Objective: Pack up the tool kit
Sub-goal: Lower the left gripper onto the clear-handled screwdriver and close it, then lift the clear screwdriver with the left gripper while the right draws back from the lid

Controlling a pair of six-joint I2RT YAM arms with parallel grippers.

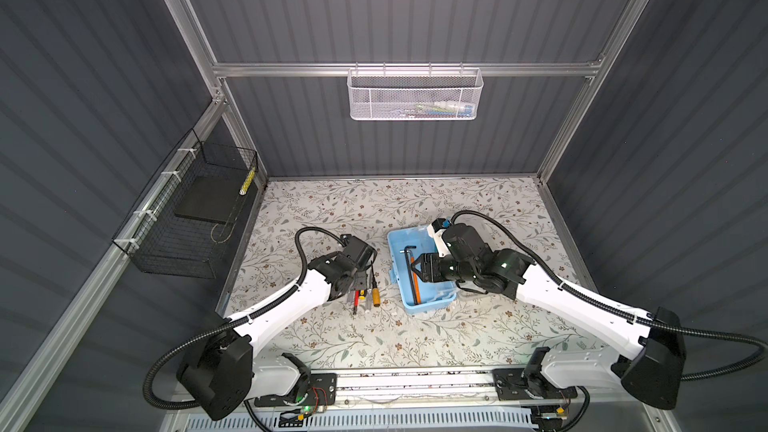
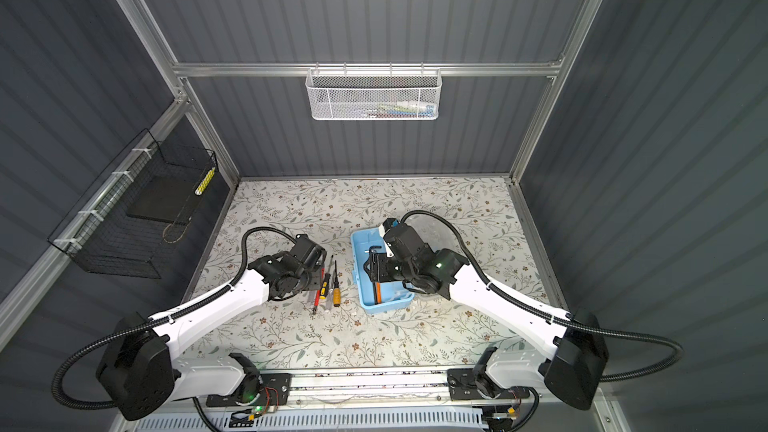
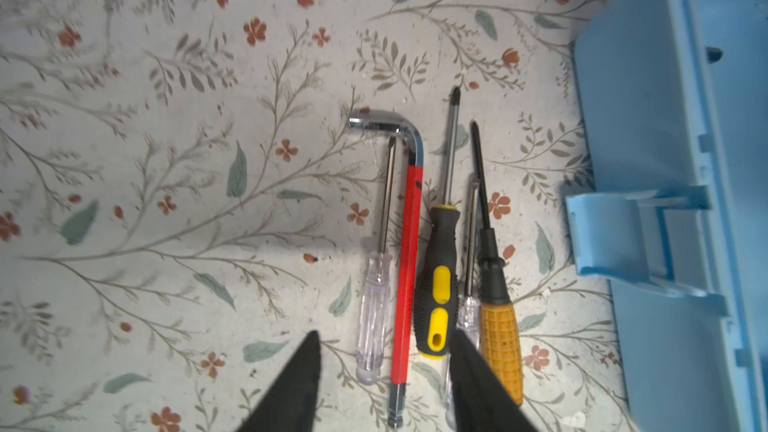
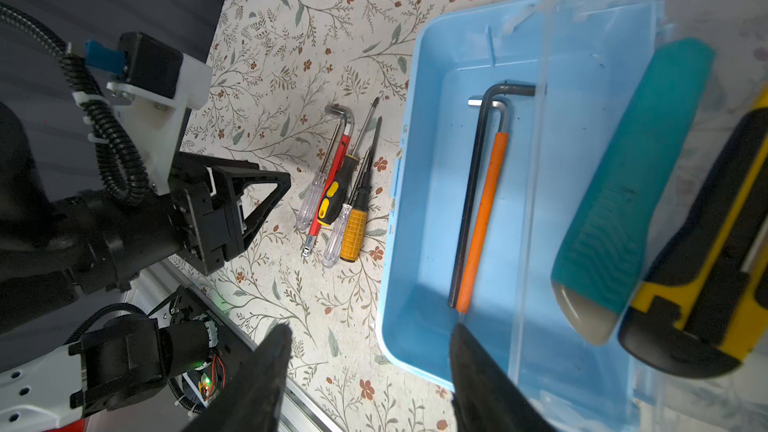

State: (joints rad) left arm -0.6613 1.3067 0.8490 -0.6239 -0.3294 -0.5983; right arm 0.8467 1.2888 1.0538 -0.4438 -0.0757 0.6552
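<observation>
The left gripper [image 3: 384,351] hangs over a row of loose tools on the table [image 3: 166,160]. Its jaws are partly open and I see no grip on anything.

Between the jaws lie the butt ends of three tools:
- a clear-handled screwdriver [image 3: 376,317]
- a red hex key [image 3: 407,263]
- a black-and-yellow screwdriver [image 3: 438,297]

One finger partly covers a small clear screwdriver [image 3: 469,309]. Just outside that finger lies an orange-handled screwdriver [image 3: 500,347].

All five look light and stiff. The smooth clear handles and the thin key would likely roll or slip, while the ribbed black and orange grips should hold better. The tools lie so close, some touching, that closing here would probably catch several at once. I would pinch across one handle at its thick middle.

Further out on that side stands the blue box [image 3: 648,118], open. It is hard plastic, light and likely to slide if pushed.

The right gripper [image 4: 370,334] hovers with its jaws apart and empty. One finger is over the table and one over the box's near wall. Ahead of that second finger, on the box floor, a black hex key [image 4: 469,209] and an orange-sleeved hex key [image 4: 484,218] lie side by side, already packed.

Beyond the clear lid [image 4: 536,201] are a teal tool [image 4: 631,209] and a yellow-and-black knife [image 4: 715,268]. I cannot tell whether they rest on the lid or under it. Both are chunky with ribbed bodies, so they should be easy to grip across the middle.
</observation>
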